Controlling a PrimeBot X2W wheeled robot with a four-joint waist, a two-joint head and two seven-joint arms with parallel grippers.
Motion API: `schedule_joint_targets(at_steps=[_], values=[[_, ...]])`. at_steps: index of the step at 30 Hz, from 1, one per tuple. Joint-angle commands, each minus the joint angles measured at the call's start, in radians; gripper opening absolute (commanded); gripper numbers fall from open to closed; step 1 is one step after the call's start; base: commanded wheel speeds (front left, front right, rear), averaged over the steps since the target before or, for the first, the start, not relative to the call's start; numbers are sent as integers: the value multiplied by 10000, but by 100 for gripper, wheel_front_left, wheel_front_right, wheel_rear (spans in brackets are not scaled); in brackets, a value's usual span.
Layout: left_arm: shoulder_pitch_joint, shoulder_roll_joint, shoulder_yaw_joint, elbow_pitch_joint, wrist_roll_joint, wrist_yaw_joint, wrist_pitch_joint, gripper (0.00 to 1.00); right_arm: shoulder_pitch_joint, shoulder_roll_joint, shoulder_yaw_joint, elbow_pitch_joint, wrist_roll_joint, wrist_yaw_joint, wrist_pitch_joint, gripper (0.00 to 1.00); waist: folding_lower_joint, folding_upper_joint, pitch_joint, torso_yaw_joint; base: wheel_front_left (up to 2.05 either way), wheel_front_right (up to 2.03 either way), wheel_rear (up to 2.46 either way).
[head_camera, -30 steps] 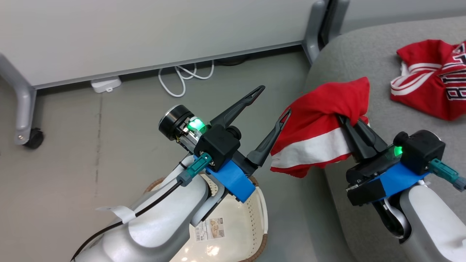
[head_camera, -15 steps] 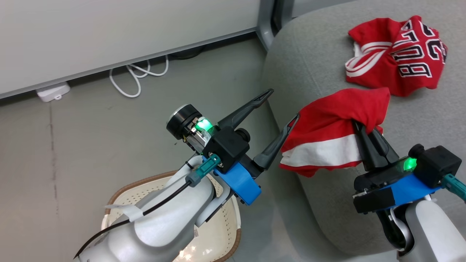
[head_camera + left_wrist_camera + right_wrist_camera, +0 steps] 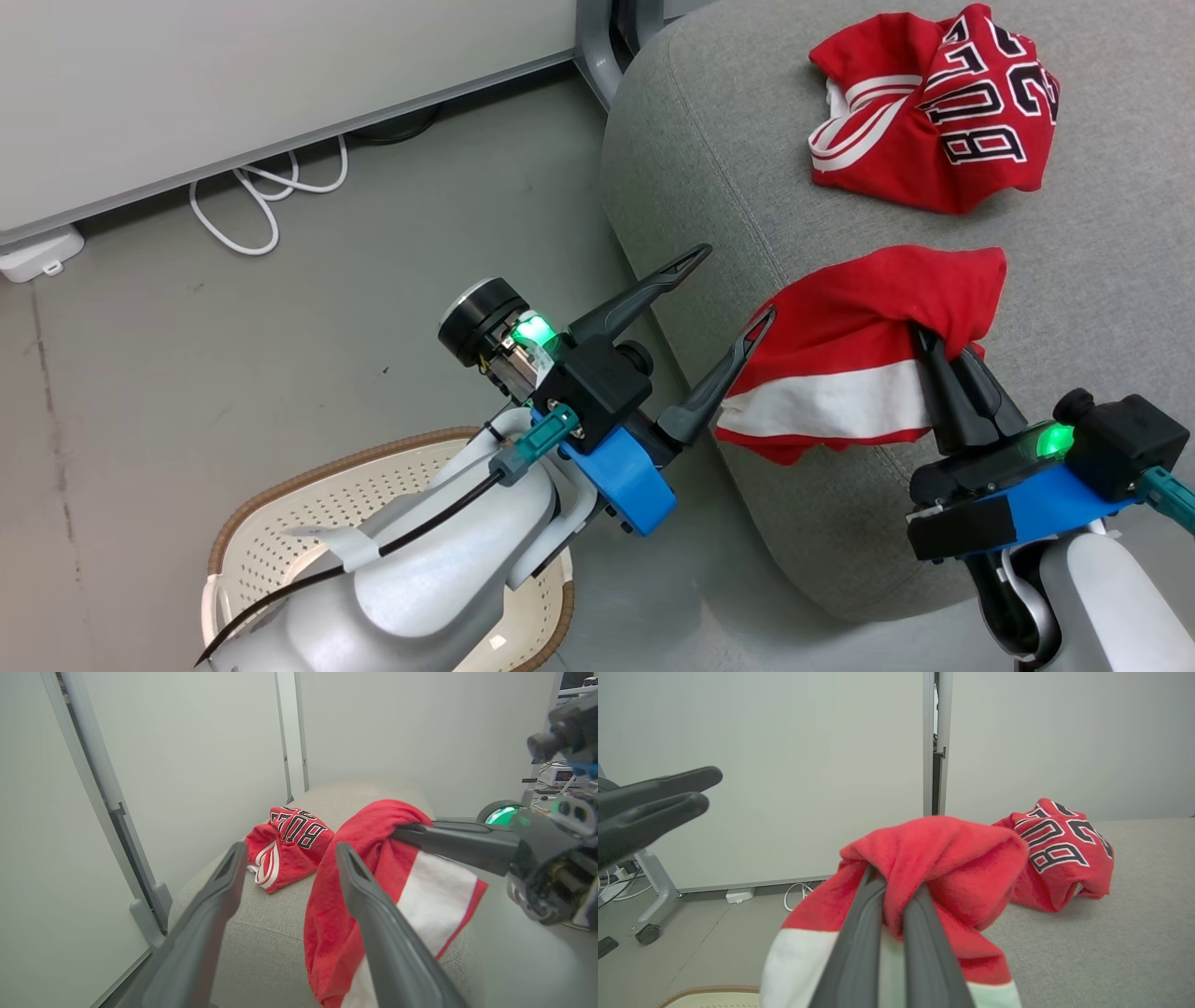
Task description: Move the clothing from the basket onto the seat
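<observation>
Laundry basket [image 3: 299,509]: cream perforated plastic with a brown woven-look rim. It stands on the floor [image 3: 140,373] beside the sofa [image 3: 709,159], apart from the sofa's edge.
Basket contents: the stretch of perforated bottom that shows is bare plastic. The left forearm [image 3: 420,569] covers the rest.
Sofa: grey fabric with seam lines and a rounded corner. The jersey lies on its cushion.
Jersey [image 3: 934,112]: red, with black-and-white letters and numerals and white stripes. It lies crumpled on the sofa cushion, farther in from the rounded corner, apart from the other garment.
Plain red garment [image 3: 859,355]: red with a broad white panel. It is bunched and hangs over the sofa's edge near the rounded corner. Whether its lower folds touch the cushion cannot be told.
Right gripper [image 3: 926,338]: its fingers are pressed together on a fold of the plain red garment, tips buried in the cloth, above the sofa's edge.
Left gripper [image 3: 738,282]: its fingers are spread wide and hold nothing, at the sofa's rounded corner. One fingertip is just beside the hanging garment's edge; touching or not cannot be told.
White cable [image 3: 252,201]: looped on the floor, off the sofa's rounded corner, at the foot of the white partition panel [image 3: 233,75].
</observation>
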State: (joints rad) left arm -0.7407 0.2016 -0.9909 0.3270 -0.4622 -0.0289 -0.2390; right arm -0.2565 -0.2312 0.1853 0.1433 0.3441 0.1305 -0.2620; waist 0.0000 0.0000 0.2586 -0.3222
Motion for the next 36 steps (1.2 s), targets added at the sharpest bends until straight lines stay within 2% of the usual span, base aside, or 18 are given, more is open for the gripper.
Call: schedule_joint_targets(at_steps=[1, 12, 17, 24, 27, 31, 36], values=[[-37, 55, -15, 29, 27, -34, -30, 100, 11, 52, -64, -62, -41, 5, -45, 0, 0, 0, 27, 1, 0, 0, 0], [-352, 171, 191, -159, 64, 183, -73, 100, -1282, -196, -821, -778, -383, 5, -43, 0, 0, 0, 617, 184, 0, 0, 0], [-687, 374, 216, -384, 226, 234, 65, 100, -2696, -409, -1721, -1301, -537, 5, -45, 0, 0, 0, 1458, 247, 0, 0, 0], [-1348, 686, 221, -801, 528, 261, 380, 100, -4911, -1219, -3658, -1411, -530, 4, -42, 0, 0, 0, 2981, 436, 0, 0, 0], [-1614, 826, 207, -975, 680, 238, 515, 100, -5708, -1815, -4506, -1029, -356, 5, -43, 0, 0, 0, 3607, 492, 0, 0, 0], [-1854, 1063, 244, -1182, 806, 281, 671, 100, -6574, -2564, -5117, -87, -153, 5, -43, 0, 0, 0, 4318, 482, 0, 0, 0], [-2075, 1319, 238, -1408, 964, 282, 791, 100, -7128, -2888, -5546, 1442, -56, 4, -43, 0, 0, 0, 4964, 444, 0, 0, 0]])
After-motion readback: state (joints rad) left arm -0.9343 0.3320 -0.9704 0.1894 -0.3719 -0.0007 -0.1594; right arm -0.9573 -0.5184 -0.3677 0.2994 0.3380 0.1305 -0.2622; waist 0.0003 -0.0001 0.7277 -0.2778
